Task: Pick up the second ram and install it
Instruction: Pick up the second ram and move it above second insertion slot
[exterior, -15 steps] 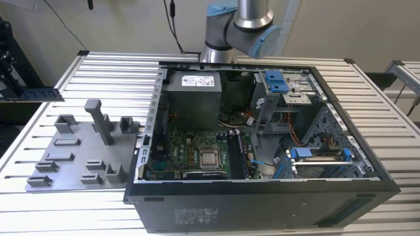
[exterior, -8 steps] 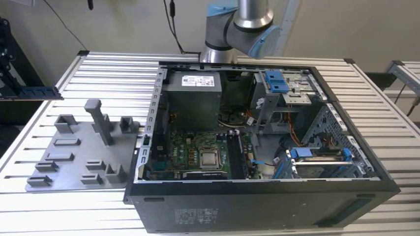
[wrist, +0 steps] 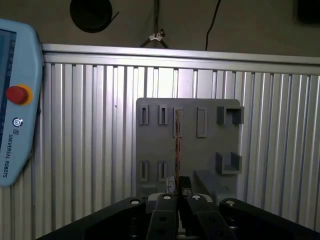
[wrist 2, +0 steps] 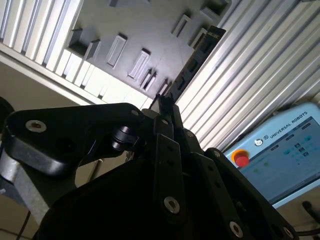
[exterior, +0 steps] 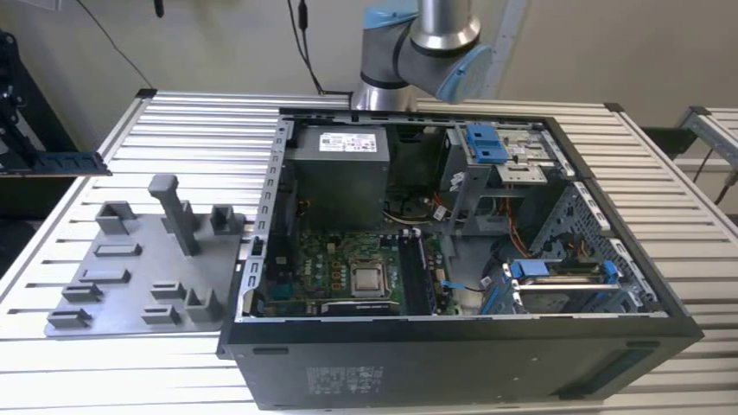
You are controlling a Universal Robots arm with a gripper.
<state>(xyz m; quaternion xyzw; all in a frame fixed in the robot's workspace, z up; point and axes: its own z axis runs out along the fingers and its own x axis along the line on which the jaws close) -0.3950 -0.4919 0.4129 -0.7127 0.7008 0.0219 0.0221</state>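
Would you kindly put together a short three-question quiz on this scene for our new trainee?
1. True or false: the gripper is shut on the ram.
2. In the exterior view, on which side of the case does the tray lie? A) its left B) its right C) inside it
3. Short answer: is the ram seated in the case yet?
Key: 1 true; 2 A; 3 no, the gripper holds it outside the case.
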